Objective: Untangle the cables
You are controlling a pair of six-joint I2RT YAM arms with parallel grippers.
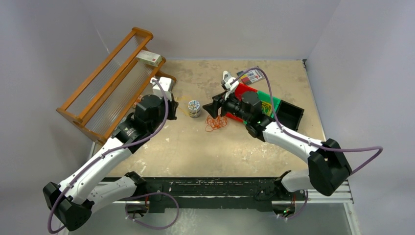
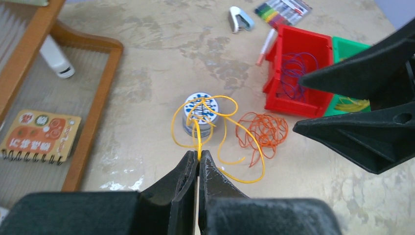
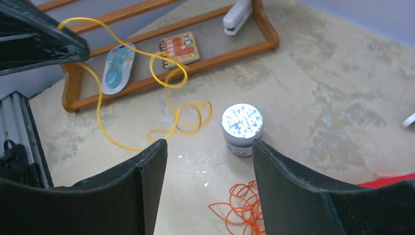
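Wooden rack (image 2: pixel 99 105) is standing at the left edge of the worktop (image 1: pixel 195 152). The left claw (image 2: pixel 198 155) is pinching the yellow cable (image 2: pixel 197 142) — jaws closed tight on one strand, the rest of the cable hanging in loose loops that are trailing down beside the round tin (image 2: pixel 199 115). The orange cable (image 2: pixel 264 131) is lying in a tangled heap on the worktop, just right of the tin; whether the yellow loops are touching it cannot be told. The right claw (image 3: pixel 208 147) is hovering above the orange heap with its jaws spread wide — gripping nothing. The red bin (image 2: pixel 274 95) is standing to the right of the heap, holding a purple cable (image 2: pixel 296 73). The green bin (image 2: pixel 350 46) is sitting against its right side, holding further yellow strands (image 2: pixel 350 104).
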